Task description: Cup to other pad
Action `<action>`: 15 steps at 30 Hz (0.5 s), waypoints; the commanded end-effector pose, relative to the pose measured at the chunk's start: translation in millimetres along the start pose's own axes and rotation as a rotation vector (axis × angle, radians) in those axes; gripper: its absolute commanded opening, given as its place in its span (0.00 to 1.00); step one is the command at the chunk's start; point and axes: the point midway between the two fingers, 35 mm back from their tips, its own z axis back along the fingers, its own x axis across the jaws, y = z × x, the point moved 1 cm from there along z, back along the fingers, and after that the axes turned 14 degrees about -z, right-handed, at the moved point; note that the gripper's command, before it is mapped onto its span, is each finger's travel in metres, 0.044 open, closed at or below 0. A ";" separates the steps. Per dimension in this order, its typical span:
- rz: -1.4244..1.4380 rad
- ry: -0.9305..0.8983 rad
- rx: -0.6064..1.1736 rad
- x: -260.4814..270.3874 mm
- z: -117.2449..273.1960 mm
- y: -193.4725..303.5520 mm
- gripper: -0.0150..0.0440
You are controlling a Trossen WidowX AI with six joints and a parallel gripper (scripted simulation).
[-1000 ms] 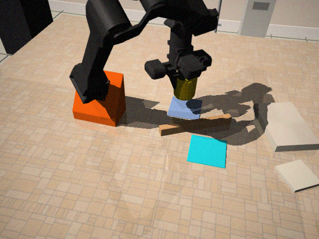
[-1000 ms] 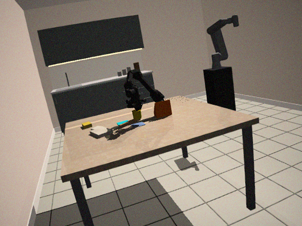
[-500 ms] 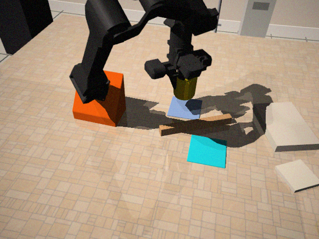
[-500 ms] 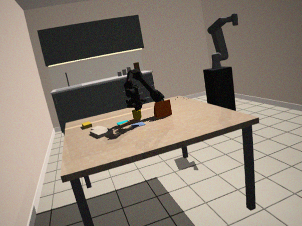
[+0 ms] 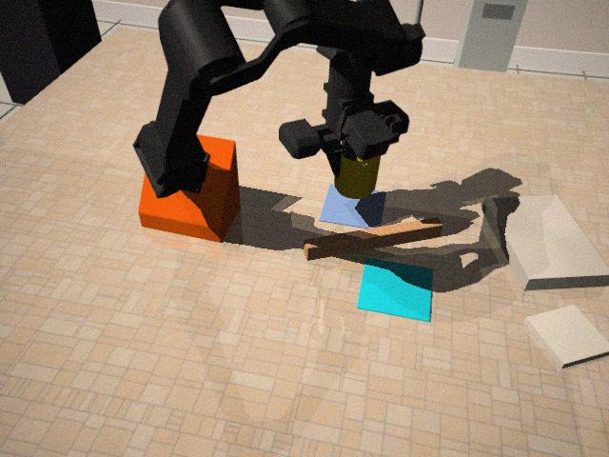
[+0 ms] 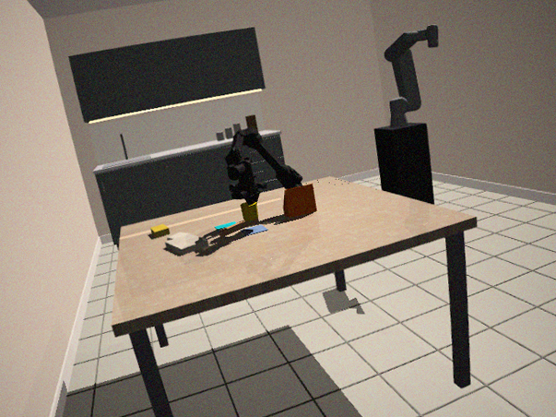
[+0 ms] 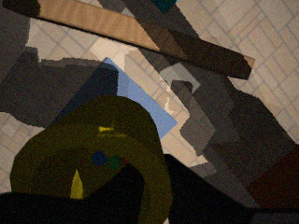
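A yellow cup (image 5: 357, 178) (image 6: 250, 212) (image 7: 135, 109) hangs upright in the air above the blue pad (image 5: 337, 208) (image 6: 259, 230) (image 7: 140, 102). My gripper (image 5: 350, 151) is shut on the cup at its upper part; in the wrist view the dark fingers cover the lower part of the cup. Inside the cup a blue marble (image 7: 99, 158), a green marble (image 7: 114, 162) and part of a red one show. The cyan pad (image 5: 393, 295) (image 6: 226, 226) lies flat on the table, nearer to the top view, with nothing on it.
A long wooden bar (image 5: 373, 239) (image 7: 140, 34) lies between the two pads. An orange block (image 5: 216, 196) (image 6: 300, 200) is the arm's base. A large pale slab (image 5: 550, 236) (image 6: 182, 241) and a smaller pale slab (image 5: 568, 331) lie at the right. A yellow block (image 6: 159, 230) lies farther off.
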 end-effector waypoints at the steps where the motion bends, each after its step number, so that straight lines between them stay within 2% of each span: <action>1: -0.002 -0.010 -0.001 1.3 1.7 -13.3 0.25; 15: -0.004 -0.011 -0.002 3.8 0.6 -50.4 0.25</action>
